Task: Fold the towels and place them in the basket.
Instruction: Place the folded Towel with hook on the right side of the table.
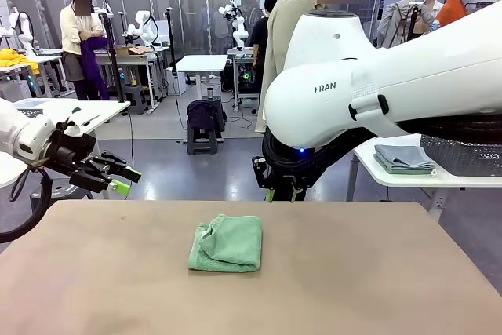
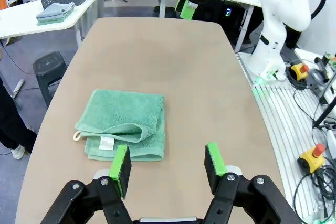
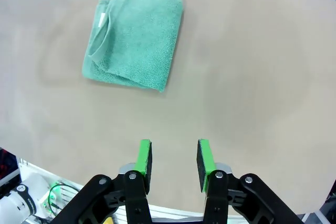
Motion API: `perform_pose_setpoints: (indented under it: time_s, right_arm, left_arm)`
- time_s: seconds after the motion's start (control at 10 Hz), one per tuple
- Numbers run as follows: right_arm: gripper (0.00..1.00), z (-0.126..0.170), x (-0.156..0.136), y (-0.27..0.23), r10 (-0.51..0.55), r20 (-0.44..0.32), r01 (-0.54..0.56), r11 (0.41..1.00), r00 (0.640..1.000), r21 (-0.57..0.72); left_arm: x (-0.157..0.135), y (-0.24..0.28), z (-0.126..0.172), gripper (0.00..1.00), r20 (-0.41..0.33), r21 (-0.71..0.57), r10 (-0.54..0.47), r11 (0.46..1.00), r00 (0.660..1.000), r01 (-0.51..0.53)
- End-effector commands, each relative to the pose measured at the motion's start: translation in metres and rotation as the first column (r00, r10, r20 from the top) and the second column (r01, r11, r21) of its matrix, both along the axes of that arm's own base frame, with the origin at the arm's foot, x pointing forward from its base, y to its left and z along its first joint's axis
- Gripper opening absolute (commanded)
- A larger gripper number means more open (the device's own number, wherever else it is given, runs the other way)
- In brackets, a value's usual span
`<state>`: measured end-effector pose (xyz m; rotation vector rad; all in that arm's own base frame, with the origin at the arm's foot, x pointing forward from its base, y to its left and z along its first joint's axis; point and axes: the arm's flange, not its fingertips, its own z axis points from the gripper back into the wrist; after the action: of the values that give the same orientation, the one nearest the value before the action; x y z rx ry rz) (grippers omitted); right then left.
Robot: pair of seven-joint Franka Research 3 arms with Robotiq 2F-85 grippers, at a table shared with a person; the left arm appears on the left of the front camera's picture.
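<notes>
Fluffy terry-cloth towel (image 1: 227,243) lies on a smooth matt table (image 1: 353,272).

**Desk-side:** What colour is the cloth on your feed?

**Operator:** I see a mint green towel (image 1: 227,242), plain, with a white label (image 2: 106,142) and a pale loop (image 2: 77,136), on a plain tan desk (image 1: 376,272).

**Desk-side:** And the pincers?

**Operator:** My left pincer (image 1: 127,180) and right pincer (image 3: 174,153) are black with bright green pads (image 2: 119,167); the right arm (image 1: 408,76) is white.

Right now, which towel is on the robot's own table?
The green towel, folded, alone in the middle of the brown table. The other towels, a greyish stack, lie apart on the white side table.
</notes>
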<state>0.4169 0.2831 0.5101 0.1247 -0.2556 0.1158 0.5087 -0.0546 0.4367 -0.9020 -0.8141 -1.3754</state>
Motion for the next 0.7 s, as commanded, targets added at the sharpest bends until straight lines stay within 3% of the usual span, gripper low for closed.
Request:
perform_pose_setpoints:
  time_s: [0.0,0.3,0.4,0.6]
  right_arm:
    - [0.45,0.000,0.003,0.001,0.014,0.002,-0.014,1.000,1.000,0.001]
    - [0.45,0.000,0.000,0.001,0.001,0.000,-0.001,1.000,1.000,0.000]
    - [0.45,-0.024,0.014,0.003,-0.093,-0.009,0.093,0.996,0.996,-0.001]
    - [0.45,-0.064,0.033,0.005,-0.160,-0.030,0.162,0.985,0.987,0.067]
  left_arm:
    - [-0.001,0.000,0.002,0.72,0.005,-0.003,0.000,1.000,1.000,0.000]
    - [-0.001,0.000,0.002,0.72,0.005,-0.003,0.000,1.000,1.000,0.000]
    - [-0.001,0.000,0.002,0.72,0.005,-0.003,0.000,1.000,1.000,0.000]
    - [-0.001,0.000,0.002,0.72,0.005,-0.003,0.000,1.000,1.000,0.000]
